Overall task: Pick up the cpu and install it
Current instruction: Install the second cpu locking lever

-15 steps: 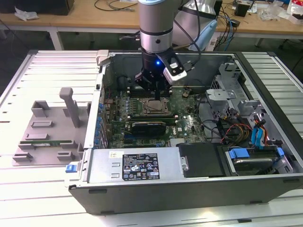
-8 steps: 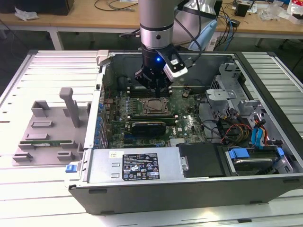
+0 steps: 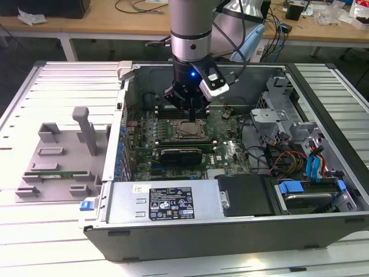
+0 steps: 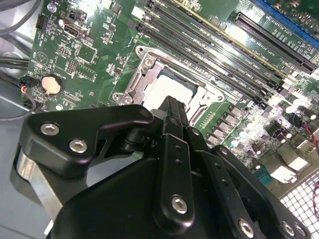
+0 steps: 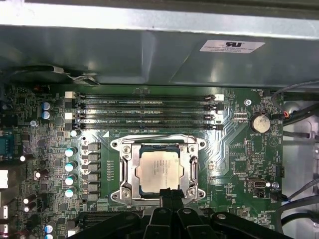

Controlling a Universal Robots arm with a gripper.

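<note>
exterior view has my gripper (image 3: 191,113) right over the cpu (image 3: 190,130), grey tray (image 3: 55,167) off at 9 o'clock, second wrist view shows my tips pinched together and empty, first wrist view adds the chip flat in its socket (image 5: 124,172), so I reckon it's seated and backing off wants a straight lift

— Where is the small flat square chip with the shiny silver metal top, the cpu (image 5: 159,171)?

— Lying flat, silver face up, seated inside the metal frame of the motherboard socket.

— Is it tilted at all?

— No, it looks level and square with the frame. In the exterior view the cpu (image 3: 189,130) sits mid-board; in the second wrist view its (image 4: 168,88) top glares pale.
</note>
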